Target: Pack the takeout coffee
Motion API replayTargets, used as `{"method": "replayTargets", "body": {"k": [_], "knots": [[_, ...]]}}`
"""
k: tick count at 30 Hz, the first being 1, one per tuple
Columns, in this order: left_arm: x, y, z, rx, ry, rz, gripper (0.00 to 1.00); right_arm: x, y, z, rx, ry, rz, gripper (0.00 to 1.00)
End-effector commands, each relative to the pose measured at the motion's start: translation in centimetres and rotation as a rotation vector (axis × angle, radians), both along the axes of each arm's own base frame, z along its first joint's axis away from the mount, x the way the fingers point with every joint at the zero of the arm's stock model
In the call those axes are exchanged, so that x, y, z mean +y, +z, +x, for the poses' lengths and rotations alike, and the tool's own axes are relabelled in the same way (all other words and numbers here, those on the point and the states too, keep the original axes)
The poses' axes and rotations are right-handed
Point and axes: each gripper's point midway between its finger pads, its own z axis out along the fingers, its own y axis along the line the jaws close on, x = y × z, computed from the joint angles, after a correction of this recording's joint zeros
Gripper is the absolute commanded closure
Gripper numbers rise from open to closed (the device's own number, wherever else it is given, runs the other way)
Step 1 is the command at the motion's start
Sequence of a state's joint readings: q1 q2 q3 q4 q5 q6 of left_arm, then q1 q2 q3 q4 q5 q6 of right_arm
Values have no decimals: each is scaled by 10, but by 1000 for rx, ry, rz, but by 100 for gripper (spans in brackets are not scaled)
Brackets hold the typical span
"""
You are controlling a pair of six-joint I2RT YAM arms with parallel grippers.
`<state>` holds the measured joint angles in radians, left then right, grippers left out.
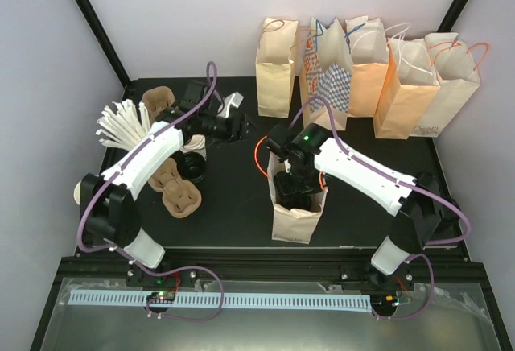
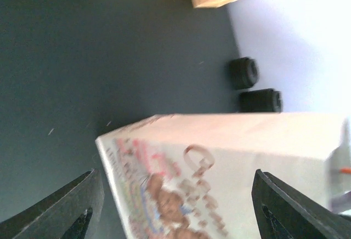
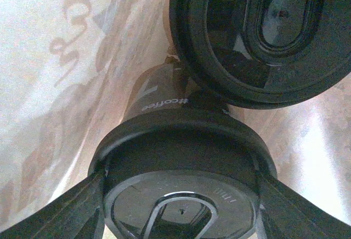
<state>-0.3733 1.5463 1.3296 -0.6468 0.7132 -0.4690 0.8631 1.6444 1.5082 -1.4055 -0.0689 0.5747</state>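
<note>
Right claw [image 3: 181,209] pinches the takeout coffee [image 3: 164,104] printed "#coffee" inside the paper bag [image 3: 55,58]; left claw [image 2: 175,206] hangs spread.

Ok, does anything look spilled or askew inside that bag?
Nothing stands out. The takeout coffee in the right jaws and a second lidded cup are inside the paper bag, lids on, no spill visible.

**Coffee cup sits down inside the bag**

The takeout coffee [image 3: 181,195] stands upright inside the pale paper bag [image 3: 55,58], close to its printed wall. Its round black plastic lid is on, with the sip hole facing up. "#coffee" is printed on the cup's side, which looks dim in the bag's shade. The right gripper [image 3: 181,178] clasps it at the lid rim. A second black-lidded cup [image 3: 263,30] stands just beside it, and their lids look to be touching.
</note>
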Motion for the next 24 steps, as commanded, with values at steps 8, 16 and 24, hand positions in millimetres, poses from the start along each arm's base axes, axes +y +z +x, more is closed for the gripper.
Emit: {"method": "replayTargets", "body": {"k": [8,16,24], "knots": [[-60,83,27,-348,-300,-325,24,24,5,8,-71,-33,192,59],[-80,59,11,-447,-468,-233,27,32,9,8,-92,-36,264,62],[-86,54,-18,-475,-584,-229,29,33,12,5,-108,-21,310,62]]}}
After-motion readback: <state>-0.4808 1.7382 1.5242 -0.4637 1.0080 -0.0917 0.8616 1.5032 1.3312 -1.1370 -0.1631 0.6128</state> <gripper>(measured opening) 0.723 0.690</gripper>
